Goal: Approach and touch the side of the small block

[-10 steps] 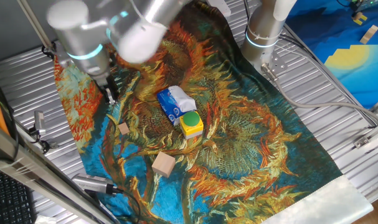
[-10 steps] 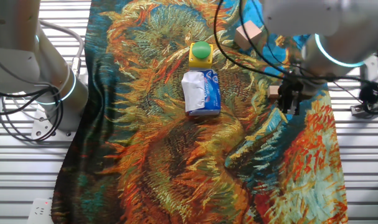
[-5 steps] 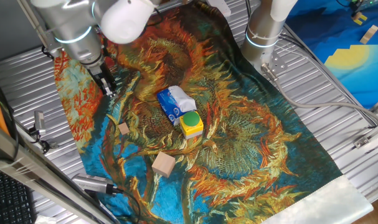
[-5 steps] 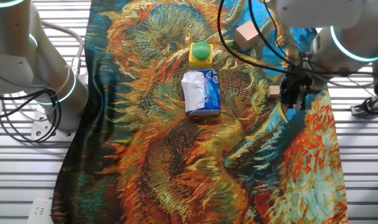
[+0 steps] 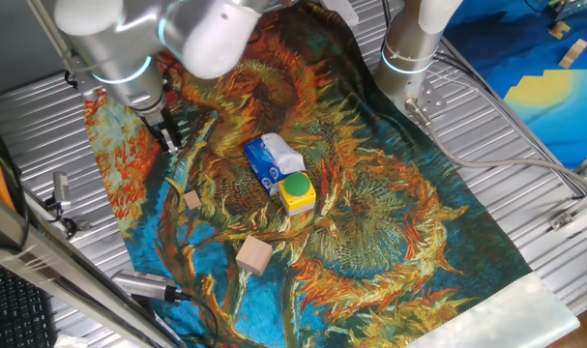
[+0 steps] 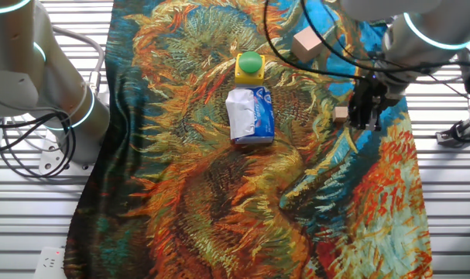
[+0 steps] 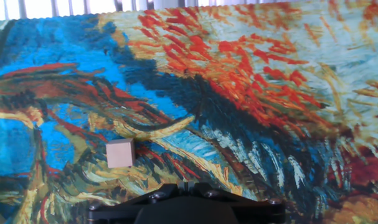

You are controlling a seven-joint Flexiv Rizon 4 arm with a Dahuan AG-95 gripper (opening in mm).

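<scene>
- Resting flat on the patterned cloth (image 5: 390,222) covering the surface (image 5: 42,126), the small block (image 5: 191,199) is lying near the cloth's edge, between the gripper (image 5: 170,141) and the larger wooden block (image 5: 254,256), apart from both.
- Judging by its size and wood grain, the small block (image 6: 341,114) is probably very light and rigid, so even a gentle sideways touch is likely to slide it or tip it over the soft cloth.
- Offering plain vertical faces, the small block (image 7: 120,153) is best contacted low on one side, with a slow approach; no gripping is called for.
- Hovering above the cloth, the gripper (image 6: 364,116) is appearing just beside the cube in the other fixed view, but whether it is touching cannot be told there; the first fixed view is showing a clear gap.
- Filling the bottom edge of the hand view, the dark gripper is faintly showing its fingers together, though both fixed views are too small and shadowed to resolve the tips.
- Sitting mid-cloth, well apart from the cube, the yellow box with the green top (image 5: 297,191) and the blue-and-white packet (image 5: 272,159) are touching each other.
- Cropping by the frame is cutting off most of the arm (image 5: 167,34) in both fixed views.
</scene>
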